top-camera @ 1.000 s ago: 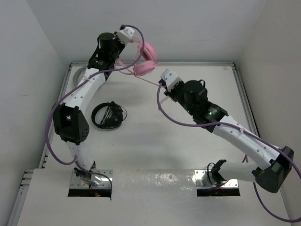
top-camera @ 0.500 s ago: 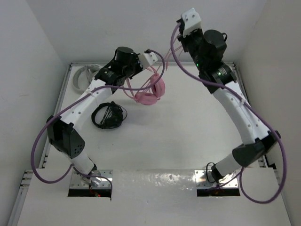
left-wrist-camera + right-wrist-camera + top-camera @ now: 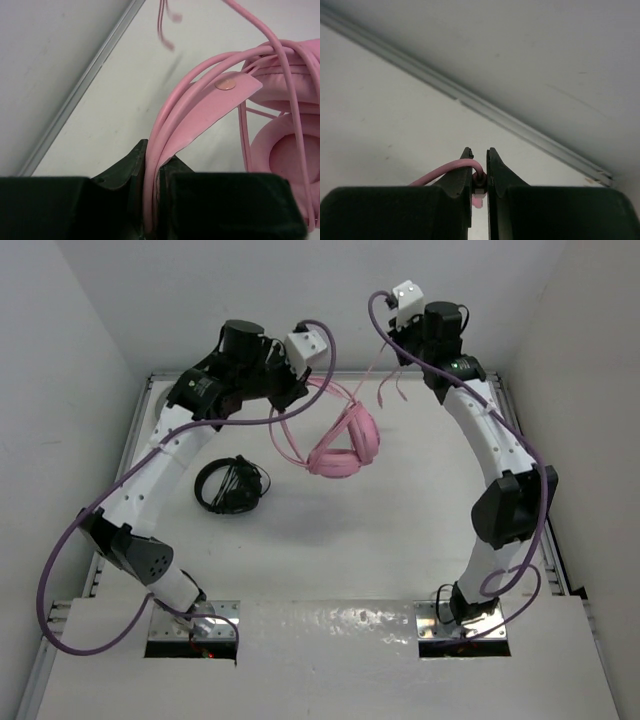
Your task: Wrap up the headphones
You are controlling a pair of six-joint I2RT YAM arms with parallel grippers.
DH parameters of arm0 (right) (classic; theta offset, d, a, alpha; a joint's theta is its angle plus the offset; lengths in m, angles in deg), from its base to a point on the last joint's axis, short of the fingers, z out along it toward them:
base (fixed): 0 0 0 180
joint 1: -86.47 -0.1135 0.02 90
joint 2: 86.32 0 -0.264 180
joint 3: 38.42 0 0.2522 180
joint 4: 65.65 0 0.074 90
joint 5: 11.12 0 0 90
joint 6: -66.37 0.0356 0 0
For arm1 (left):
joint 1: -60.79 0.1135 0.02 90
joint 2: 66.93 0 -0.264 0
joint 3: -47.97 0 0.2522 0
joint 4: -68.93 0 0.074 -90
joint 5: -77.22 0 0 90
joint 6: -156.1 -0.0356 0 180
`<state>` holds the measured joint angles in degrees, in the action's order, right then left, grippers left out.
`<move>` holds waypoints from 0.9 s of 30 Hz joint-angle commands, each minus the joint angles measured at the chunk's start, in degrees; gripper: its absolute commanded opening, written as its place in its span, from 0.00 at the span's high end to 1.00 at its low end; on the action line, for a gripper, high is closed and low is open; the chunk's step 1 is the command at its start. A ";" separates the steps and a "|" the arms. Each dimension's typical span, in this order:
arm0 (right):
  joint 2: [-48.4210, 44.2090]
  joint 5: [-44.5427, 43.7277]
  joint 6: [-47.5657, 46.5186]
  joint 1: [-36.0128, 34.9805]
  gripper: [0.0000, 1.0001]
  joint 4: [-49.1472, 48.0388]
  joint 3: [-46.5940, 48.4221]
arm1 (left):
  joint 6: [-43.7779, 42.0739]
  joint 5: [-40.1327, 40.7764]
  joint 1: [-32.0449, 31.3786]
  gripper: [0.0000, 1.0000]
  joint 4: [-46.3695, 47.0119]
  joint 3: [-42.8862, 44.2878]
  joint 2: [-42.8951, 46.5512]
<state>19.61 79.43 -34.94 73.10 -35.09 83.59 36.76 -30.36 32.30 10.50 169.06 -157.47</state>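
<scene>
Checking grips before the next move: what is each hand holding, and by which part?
Left hand clamps the headphones by the headband, with cable strands pinched alongside. Right hand pinches the thin pink cable, seemingly near its end.

You've got the headphones [image 3: 345,445] hanging above the back-centre of the table [image 3: 400,550], between the two arms. The headband [image 3: 200,110] is pinched in the left gripper [image 3: 152,165], with the earcups [image 3: 285,160] below and to its right. Cable [image 3: 445,172] turns run alongside the headband through the same jaws. One loop hangs left of the earcups. Back right, near the rear wall, the right gripper [image 3: 479,167] pinches the cable. The other headset [image 3: 230,485] lies on the table front-left of the headphones, well apart.
</scene>
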 commanded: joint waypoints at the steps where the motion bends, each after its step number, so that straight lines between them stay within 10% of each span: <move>1: -5.28 13.74 1.90 0.53 0.92 -6.23 -10.36 | 12.19 -13.43 -0.07 1.00 -0.16 10.77 2.22; 11: -16.81 27.12 24.38 -2.71 0.69 -57.27 -49.70 | 26.43 -12.83 -0.16 1.00 6.25 28.02 -6.66; 27: -10.22 17.03 25.64 -6.59 0.33 -64.08 -59.63 | 31.54 -7.21 0.36 1.00 7.57 35.22 -6.58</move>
<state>8.13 99.80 -8.20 66.81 -95.94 26.59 62.40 -38.86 32.32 9.96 199.55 -166.69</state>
